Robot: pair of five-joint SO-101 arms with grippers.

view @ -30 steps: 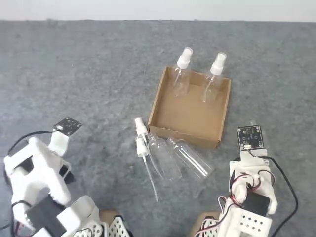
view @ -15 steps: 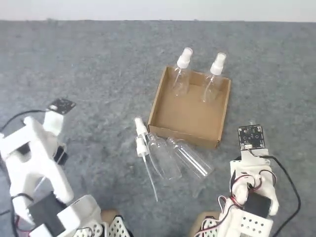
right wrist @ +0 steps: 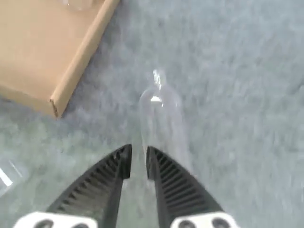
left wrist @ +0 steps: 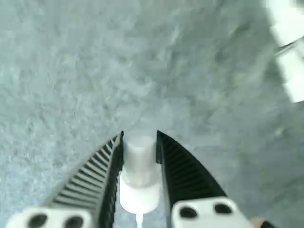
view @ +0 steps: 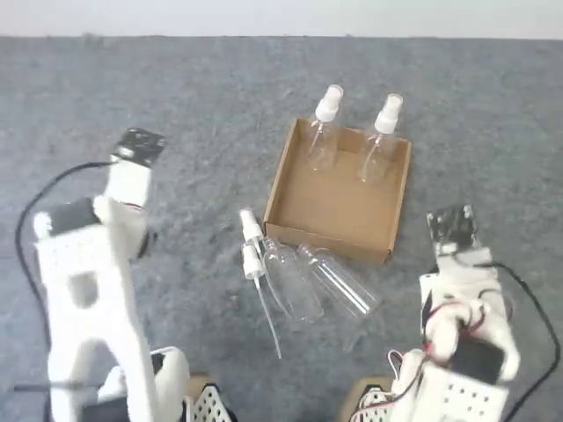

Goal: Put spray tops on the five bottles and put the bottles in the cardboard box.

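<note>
Over the grey bench (left wrist: 71,57), the left fingers (left wrist: 107,166) clamp a white spray top (left wrist: 139,166), while the right fingers (right wrist: 166,180) hover shut above a clear bottle (right wrist: 159,114) near the cardboard box (right wrist: 47,42).

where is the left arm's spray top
The left wrist view shows the spray top clamped in the left end effector above grey carpet, left of the cardboard box.

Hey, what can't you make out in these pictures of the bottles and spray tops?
Left wrist view: the spray top in the left gripper has its tube cut off by the picture's edge.
Right wrist view: the clear bottle is blurred and see-through, its near end lost behind the right gripper.
High view: the lying bottle is too small to tell whether the white top by its neck is attached.
</note>
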